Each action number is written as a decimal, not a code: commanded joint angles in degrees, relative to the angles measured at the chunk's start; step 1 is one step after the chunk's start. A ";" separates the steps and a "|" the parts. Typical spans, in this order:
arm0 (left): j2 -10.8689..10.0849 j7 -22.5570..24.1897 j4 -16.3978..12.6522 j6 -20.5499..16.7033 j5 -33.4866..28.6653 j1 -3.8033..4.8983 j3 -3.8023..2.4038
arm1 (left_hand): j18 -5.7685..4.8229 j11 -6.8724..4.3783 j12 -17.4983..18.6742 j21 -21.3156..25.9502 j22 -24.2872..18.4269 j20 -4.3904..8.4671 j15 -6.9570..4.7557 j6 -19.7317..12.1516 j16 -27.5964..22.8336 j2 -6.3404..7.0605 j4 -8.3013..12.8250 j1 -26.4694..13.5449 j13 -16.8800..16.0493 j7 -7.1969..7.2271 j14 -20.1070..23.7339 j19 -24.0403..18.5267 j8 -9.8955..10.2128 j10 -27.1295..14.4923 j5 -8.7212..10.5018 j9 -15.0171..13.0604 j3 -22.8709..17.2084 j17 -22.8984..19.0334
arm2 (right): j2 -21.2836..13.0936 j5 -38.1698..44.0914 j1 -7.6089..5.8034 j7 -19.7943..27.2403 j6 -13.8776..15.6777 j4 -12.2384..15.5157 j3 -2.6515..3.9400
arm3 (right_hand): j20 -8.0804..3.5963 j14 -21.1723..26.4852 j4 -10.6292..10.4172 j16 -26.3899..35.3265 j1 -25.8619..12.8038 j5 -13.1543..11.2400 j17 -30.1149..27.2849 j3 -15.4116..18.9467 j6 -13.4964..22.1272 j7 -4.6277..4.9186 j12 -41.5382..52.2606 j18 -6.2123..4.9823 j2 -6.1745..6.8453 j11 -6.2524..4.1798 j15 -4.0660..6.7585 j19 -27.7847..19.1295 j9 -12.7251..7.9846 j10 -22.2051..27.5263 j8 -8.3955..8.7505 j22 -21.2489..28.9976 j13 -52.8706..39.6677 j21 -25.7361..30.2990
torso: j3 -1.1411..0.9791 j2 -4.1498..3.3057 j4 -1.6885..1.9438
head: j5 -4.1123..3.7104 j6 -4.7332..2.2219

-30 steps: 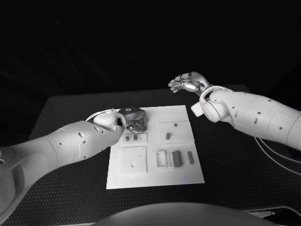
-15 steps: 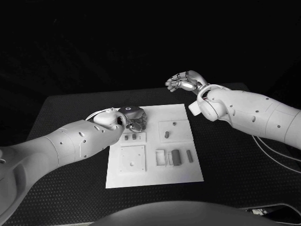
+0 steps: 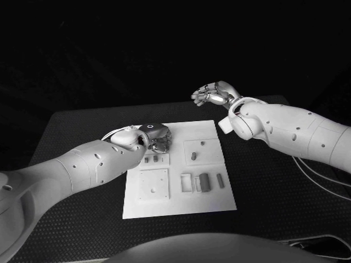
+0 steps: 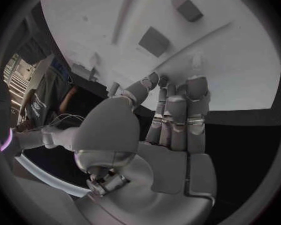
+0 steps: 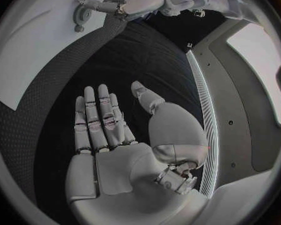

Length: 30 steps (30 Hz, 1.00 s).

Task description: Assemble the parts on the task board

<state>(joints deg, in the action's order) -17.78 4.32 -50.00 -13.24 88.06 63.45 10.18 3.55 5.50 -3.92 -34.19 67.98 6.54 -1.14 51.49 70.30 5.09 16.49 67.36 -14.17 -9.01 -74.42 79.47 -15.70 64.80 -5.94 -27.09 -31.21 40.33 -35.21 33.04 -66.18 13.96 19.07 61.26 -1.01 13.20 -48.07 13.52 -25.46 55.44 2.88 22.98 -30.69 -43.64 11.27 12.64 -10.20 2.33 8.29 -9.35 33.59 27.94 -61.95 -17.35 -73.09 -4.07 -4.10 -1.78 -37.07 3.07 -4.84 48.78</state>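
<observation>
The white task board lies in the middle of the black table. My left hand is low over its far left corner, fingers pointing down at the plate and nothing held. In the left wrist view that hand stretches its fingers side by side to the board, near two grey parts. Small grey parts lie on the board: two in a far square, a pair at the left, two bars on the right. My right hand hangs raised beyond the board's far edge, empty.
A white frame piece and a square plate sit on the board's near half. The right wrist view has my flat right hand over the black mat, the board's corner to one side. A cable trails at the right.
My right hand has stayed about where it was. My left hand stays at the board's far left corner.
</observation>
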 commanded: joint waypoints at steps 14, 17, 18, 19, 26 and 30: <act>0.88 -1.31 0.53 1.61 -0.39 -0.27 -0.03 | 8.21 -0.25 -0.39 0.48 0.24 0.23 -0.18 1.05 0.40 -1.01 0.01 -0.16 -0.10 -0.12 0.02 0.29 -0.55 1.25 -0.31 -0.06 -0.41 -0.38 | 0.19 0.37 -0.11 0.36 -0.10 0.02 0.04 | 0.11 0.06 0.18 0.23 -0.35 -0.10 0.08 -0.09 0.50 1.05 -0.34 -0.94 -0.21 0.32 -0.24 -0.21 -0.09 0.17 0.30 0.04 0.04 0.27 | 0.01 0.01 0.02 | -0.28 0.14; 0.82 -1.38 0.85 1.76 -0.39 -0.29 -0.03 | 8.17 -0.32 -0.44 0.50 0.29 0.26 -0.25 1.24 0.46 -1.09 -0.01 -0.19 -0.14 -0.03 0.04 0.28 -0.65 1.43 -0.30 -0.08 -0.43 -0.44 | 0.15 0.37 -0.12 0.34 -0.10 0.00 0.04 | 0.11 0.05 0.18 0.23 -0.35 -0.10 0.08 -0.08 0.50 1.05 -0.34 -0.94 -0.21 0.32 -0.24 -0.21 -0.09 0.17 0.30 0.04 0.04 0.27 | 0.00 0.04 0.05 | -0.30 0.21; 0.81 -1.40 0.91 1.88 -0.39 -0.29 -0.03 | 8.16 -0.34 -0.46 0.50 0.31 0.28 -0.27 1.31 0.47 -1.12 -0.02 -0.21 -0.15 0.01 0.05 0.28 -0.68 1.49 -0.28 -0.08 -0.44 -0.47 | 0.13 0.37 -0.12 0.34 -0.08 -0.01 0.04 | 0.11 0.05 0.18 0.24 -0.36 -0.10 0.09 -0.08 0.50 1.05 -0.34 -0.94 -0.21 0.32 -0.24 -0.21 -0.09 0.16 0.30 0.04 0.04 0.27 | 0.00 0.04 0.07 | -0.33 0.22; 0.81 -1.39 0.94 1.96 -0.39 -0.29 -0.03 | 8.14 -0.36 -0.47 0.50 0.33 0.30 -0.29 1.37 0.50 -1.13 -0.01 -0.23 -0.17 0.04 0.05 0.28 -0.70 1.55 -0.24 -0.08 -0.43 -0.50 | 0.15 0.37 -0.12 0.34 -0.08 -0.02 0.04 | 0.11 0.05 0.17 0.24 -0.36 -0.10 0.09 -0.08 0.50 1.05 -0.34 -0.94 -0.21 0.32 -0.24 -0.21 -0.09 0.16 0.30 0.04 0.04 0.27 | 0.00 0.03 0.10 | -0.35 0.21; 1.34 -1.48 1.09 2.76 -0.54 -0.29 -0.02 | 8.08 -0.47 -0.56 0.52 0.43 0.38 -0.40 1.69 0.58 -1.26 0.00 -0.28 -0.23 0.17 0.08 0.28 -0.86 1.89 -0.11 -0.09 -0.46 -0.64 | 0.24 0.37 -0.12 0.33 -0.08 -0.02 0.04 | 0.11 0.04 0.16 0.24 -0.37 -0.10 0.09 -0.09 0.49 1.05 -0.36 -0.94 -0.22 0.32 -0.24 -0.20 -0.10 0.15 0.30 0.03 0.03 0.27 | 0.07 0.02 0.14 | -0.36 0.26; 1.39 -1.85 1.25 3.07 -0.06 -0.29 -0.02 | 8.06 -0.49 -0.57 0.53 0.46 0.40 -0.42 1.75 0.59 -1.26 0.02 -0.28 -0.24 0.20 0.09 0.27 -0.88 1.95 -0.10 -0.08 -0.46 -0.67 | 0.28 0.37 -0.12 0.31 -0.12 0.13 0.04 | 0.11 0.04 0.15 0.24 -0.38 -0.10 0.10 -0.09 0.49 1.05 -0.36 -0.95 -0.22 0.32 -0.24 -0.20 -0.10 0.15 0.30 0.03 0.03 0.27 | 0.04 0.00 -0.05 | -0.12 0.27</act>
<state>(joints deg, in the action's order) -16.55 3.06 -48.81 -12.29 87.79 63.40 10.03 3.61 5.00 -4.24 -33.97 68.37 6.55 -1.13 52.73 70.56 4.36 16.49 67.09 -14.50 -8.80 -74.42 79.87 -16.19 66.34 -5.94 -27.07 -31.20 39.74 -34.94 33.04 -66.27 13.94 19.09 61.23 -1.01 13.20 -48.07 13.52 -25.46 55.44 2.88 22.98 -30.69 -43.64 11.27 12.64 -10.20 2.33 8.29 -9.34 33.59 27.91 -61.95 -17.35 -73.09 -4.07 -4.10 -1.73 -37.05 3.13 -5.08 49.05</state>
